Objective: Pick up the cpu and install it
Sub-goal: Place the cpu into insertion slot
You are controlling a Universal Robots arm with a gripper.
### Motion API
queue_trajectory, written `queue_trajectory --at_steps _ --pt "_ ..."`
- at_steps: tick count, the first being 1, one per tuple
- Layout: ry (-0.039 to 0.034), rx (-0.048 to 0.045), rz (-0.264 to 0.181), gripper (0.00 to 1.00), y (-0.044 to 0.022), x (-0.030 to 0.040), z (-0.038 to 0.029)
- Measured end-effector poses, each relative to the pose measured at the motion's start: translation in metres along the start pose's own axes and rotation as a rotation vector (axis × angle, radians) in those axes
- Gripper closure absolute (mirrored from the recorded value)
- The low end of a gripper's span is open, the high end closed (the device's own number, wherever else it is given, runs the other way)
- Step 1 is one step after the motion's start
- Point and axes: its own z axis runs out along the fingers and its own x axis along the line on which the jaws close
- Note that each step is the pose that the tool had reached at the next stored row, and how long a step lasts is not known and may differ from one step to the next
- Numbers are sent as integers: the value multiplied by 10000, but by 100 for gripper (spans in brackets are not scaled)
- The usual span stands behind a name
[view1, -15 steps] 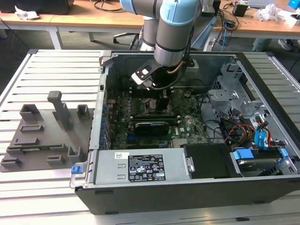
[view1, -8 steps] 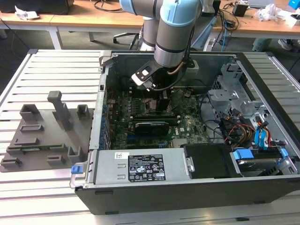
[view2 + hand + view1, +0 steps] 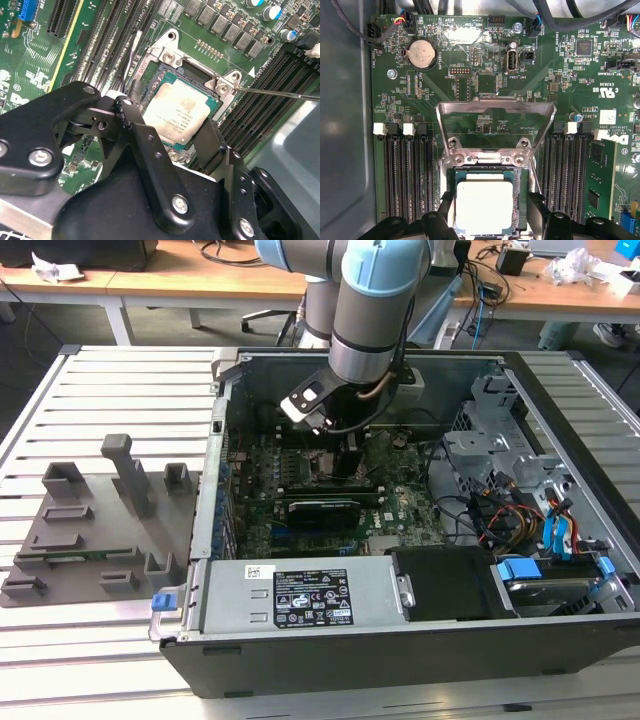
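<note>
The cpu [image 3: 177,112] [image 3: 484,205], a flat square chip with a silver-grey top, lies flat inside the motherboard socket [image 3: 167,47]. My gripper [image 3: 170,122] [image 3: 492,205] hangs low over it, one black finger [image 3: 131,110] on each side of the chip with a thin gap showing, so it stands open astride the cpu. The socket's metal load plate [image 3: 495,107] is swung up and open beyond the chip. In the exterior view the gripper [image 3: 335,455] reaches down into the open computer case [image 3: 225,370] over the green board.
Memory slots [image 3: 407,175] flank the socket on both sides. A thin socket lever [image 3: 280,92] sticks out beside it. A grey tray with upright blocks [image 3: 100,530] lies at the exterior view's left of the case. The power supply [image 3: 300,595], drive cage [image 3: 500,440] and cables crowd the case.
</note>
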Motion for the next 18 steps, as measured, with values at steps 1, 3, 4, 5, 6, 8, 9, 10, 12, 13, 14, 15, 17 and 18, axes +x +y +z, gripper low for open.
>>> queue_trajectory --at_steps 1,3,4,5,6,8,9,10,12,13,14,15,17,18 --pt "5 -1 0 32 0 9 1" --pt "15 -1 -2 32 1 21 1" --pt "18 0 -3 32 1 22 0" --pt "23 -1 -3 32 1 23 0" --pt "23 -1 -2 32 0 24 -1" --pt "23 -1 -2 32 -1 24 -13" --pt "23 -3 -2 32 -1 23 -24" --pt "24 -5 -2 32 -2 24 -35" --pt "25 -6 -2 41 -2 24 -38" --pt "23 -5 -2 41 -2 24 -39" --pt "24 -6 -2 41 -2 24 -39" --pt "23 -5 -2 41 -3 24 -40" --pt "23 -5 -2 41 -4 10 -39" --pt "23 -5 -2 41 -4 5 -39"
